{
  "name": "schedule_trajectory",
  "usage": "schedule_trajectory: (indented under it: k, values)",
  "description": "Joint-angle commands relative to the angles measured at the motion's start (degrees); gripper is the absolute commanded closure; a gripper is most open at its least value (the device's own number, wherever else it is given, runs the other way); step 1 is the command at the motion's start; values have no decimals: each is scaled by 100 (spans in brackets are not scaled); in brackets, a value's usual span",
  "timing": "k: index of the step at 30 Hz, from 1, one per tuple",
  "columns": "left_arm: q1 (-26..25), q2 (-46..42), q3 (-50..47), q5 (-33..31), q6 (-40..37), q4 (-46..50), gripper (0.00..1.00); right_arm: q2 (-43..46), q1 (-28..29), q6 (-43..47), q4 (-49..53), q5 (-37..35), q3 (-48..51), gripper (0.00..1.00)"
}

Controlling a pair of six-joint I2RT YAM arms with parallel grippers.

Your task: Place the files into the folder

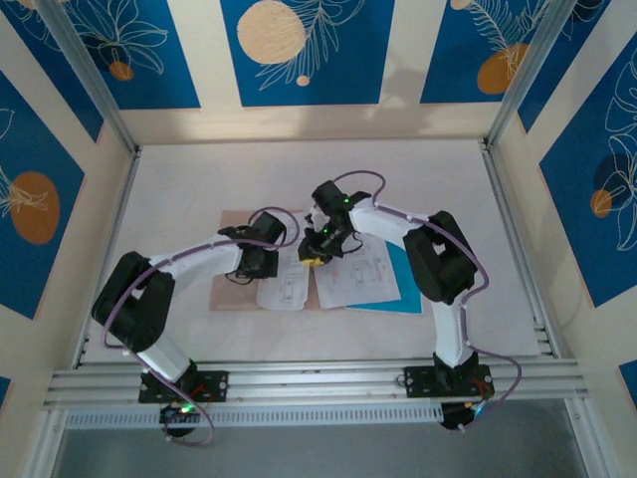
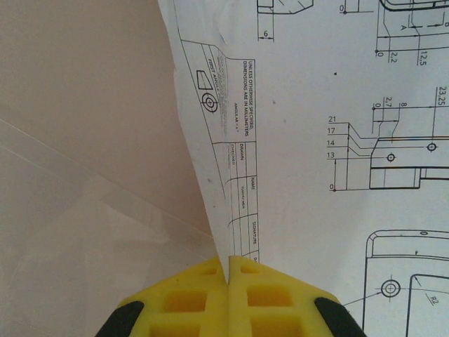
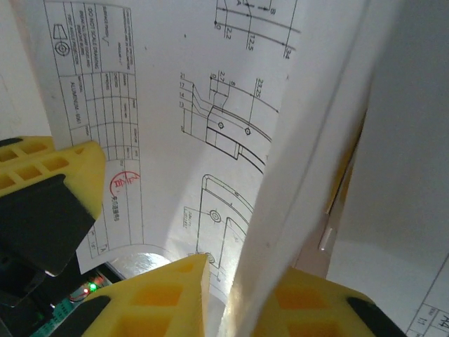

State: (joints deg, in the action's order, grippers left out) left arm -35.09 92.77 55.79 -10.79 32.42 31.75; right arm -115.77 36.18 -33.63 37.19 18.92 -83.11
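The pinkish-brown folder (image 1: 227,291) lies flat left of centre, with white printed files (image 1: 360,271) spread over its right part and a bright blue sheet (image 1: 406,291) under them. My left gripper (image 1: 261,263) is shut on the edge of one white sheet (image 2: 330,126), which rises from between its yellow fingers (image 2: 263,288); the folder (image 2: 84,84) lies beside it. My right gripper (image 1: 317,255) stands over the sheets' middle. Its jaws are a little apart around a raised paper fold (image 3: 309,154), with a gap still showing on the left side.
Aluminium rails (image 1: 309,380) run along the near edge, and low walls close the other sides. The white table (image 1: 299,174) stretches behind the papers. In the right wrist view, the left gripper's yellow finger (image 3: 49,165) sits close on the left.
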Motion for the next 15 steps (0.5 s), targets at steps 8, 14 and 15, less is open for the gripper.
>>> schedule_trajectory:
  k: [8, 14, 15]
  values:
    - [70, -129, 160, -96, 46, 122, 73, 446, -66, 662, 411, -721, 199, 100]
    - [309, -759, -21, -2, 358, 368, 51, 809, -359, 1116, 499, -1332, 101, 100]
    - [370, -883, -170, 104, 430, 334, 53, 895, -382, 1210, 506, -1438, 76, 100]
